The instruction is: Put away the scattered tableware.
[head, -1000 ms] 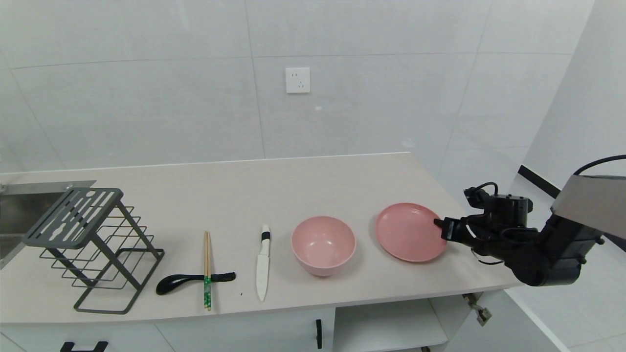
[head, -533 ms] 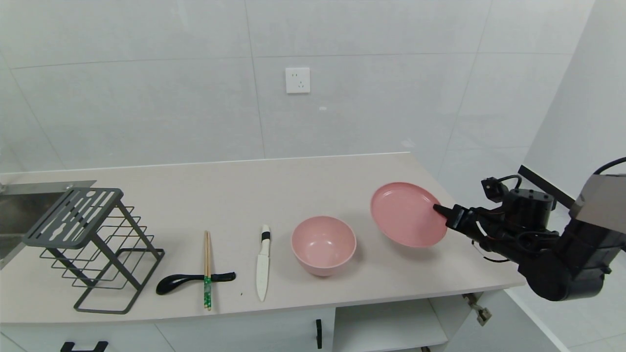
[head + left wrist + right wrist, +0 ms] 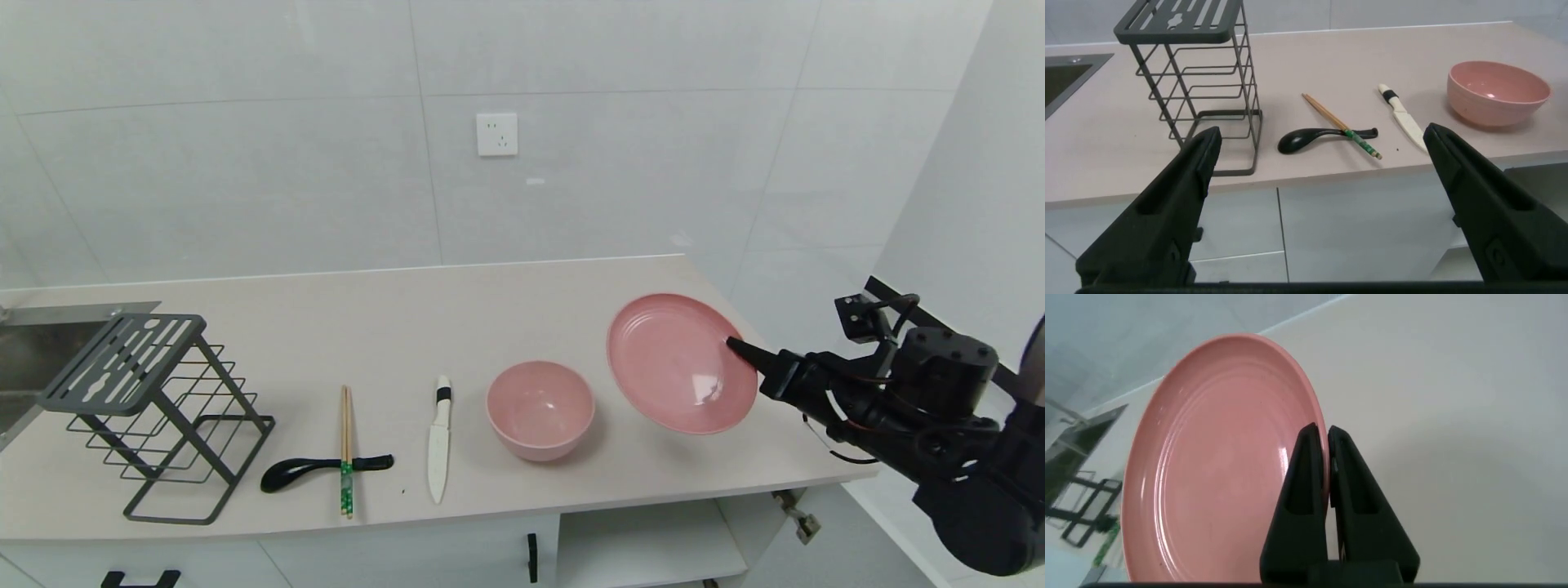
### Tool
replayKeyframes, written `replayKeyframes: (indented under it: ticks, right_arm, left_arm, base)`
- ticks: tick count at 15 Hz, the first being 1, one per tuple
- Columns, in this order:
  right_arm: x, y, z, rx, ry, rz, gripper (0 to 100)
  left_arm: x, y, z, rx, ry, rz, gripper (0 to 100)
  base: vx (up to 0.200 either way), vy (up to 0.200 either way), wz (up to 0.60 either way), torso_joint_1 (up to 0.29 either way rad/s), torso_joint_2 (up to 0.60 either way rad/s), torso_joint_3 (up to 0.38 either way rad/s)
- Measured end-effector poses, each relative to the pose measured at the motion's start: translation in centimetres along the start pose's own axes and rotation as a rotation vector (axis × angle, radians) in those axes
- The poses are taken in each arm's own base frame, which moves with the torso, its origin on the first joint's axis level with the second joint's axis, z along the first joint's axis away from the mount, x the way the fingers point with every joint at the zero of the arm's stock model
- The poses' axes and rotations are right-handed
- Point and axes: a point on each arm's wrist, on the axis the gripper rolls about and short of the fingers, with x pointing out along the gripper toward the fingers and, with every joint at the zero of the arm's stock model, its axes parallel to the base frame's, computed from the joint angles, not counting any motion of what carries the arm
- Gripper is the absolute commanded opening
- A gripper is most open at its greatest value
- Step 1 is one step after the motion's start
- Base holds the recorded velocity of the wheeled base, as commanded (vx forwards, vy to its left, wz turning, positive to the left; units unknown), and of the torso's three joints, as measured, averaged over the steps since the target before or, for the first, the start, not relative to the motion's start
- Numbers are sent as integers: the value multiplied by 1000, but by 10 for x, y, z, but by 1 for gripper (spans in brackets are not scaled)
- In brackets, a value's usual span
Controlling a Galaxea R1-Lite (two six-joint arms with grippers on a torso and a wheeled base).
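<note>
Lifted clear of where it lay flat a second ago, the round pink plate [image 3: 673, 363] now hangs above the right end of the pale beige surface [image 3: 457, 318]. You can see it tipped up more steeply than half a second ago, its hollow face turned toward the front edge. Your right gripper [image 3: 732, 344] has risen with it and reaches in from beyond the right edge, its jaws clamped together on the plate's rim on the side nearest that edge.

Nothing else has shifted. The deep pink bowl [image 3: 540, 406] sits upright near the front edge, just beside the raised plate and apart from it. Toward the left along the front edge lie the white-bladed knife with a black band on its handle [image 3: 439, 441], then the pair of wooden chopsticks with green-patterned ends [image 3: 346, 445]. The chopsticks rest across the handle of the black ladle-shaped spoon [image 3: 302, 469]. The dark grey wire rack with a slotted top [image 3: 155, 408] stands at the left end of the surface.

Your left gripper [image 3: 1320, 137] hangs out in front of the front edge, its jaws wide apart and holding nothing.
</note>
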Motion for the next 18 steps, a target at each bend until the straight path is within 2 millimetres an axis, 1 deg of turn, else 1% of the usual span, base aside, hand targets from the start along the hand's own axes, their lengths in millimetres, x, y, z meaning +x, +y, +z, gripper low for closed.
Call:
replayKeyframes:
  ticks: [1,3,5,7,10,13,16,17,18]
  right_arm:
    - [-10,9,0,-7,5,15,0]
    - [-28,20,-2,-11,25,27,0]
    - [-50,30,-1,-16,26,37,0]
    - [-70,39,3,-45,3,52,0]
    - [-92,51,13,-99,-60,98,0]
    - [-109,60,22,-125,-122,130,0]
    - [-116,64,26,-137,-156,140,0]
    - [-116,64,25,-136,-155,137,0]
    - [-114,63,25,-134,-149,132,0]
  left_arm:
    - [0,0,0,-2,0,-1,100]
    - [0,0,0,-4,0,-14,100]
    - [0,0,0,-12,2,-15,100]
    - [0,0,0,-11,2,-17,100]
    - [0,0,0,-15,2,-16,100]
    - [0,0,0,-4,-2,-7,100]
    - [0,0,2,2,-18,15,100]
    - [0,0,7,2,-66,17,100]
    - [-2,1,17,4,-157,19,100]
  base:
    - [0,0,0,0,0,0]
    - [0,0,0,0,0,0]
    - [0,0,0,0,0,0]
    - [0,0,0,0,0,0]
    - [0,0,0,0,0,0]
    - [0,0,0,0,0,0]
    - [0,0,0,0,0,0]
    - [0,0,0,0,0,0]
    - [0,0,0,0,0,0]
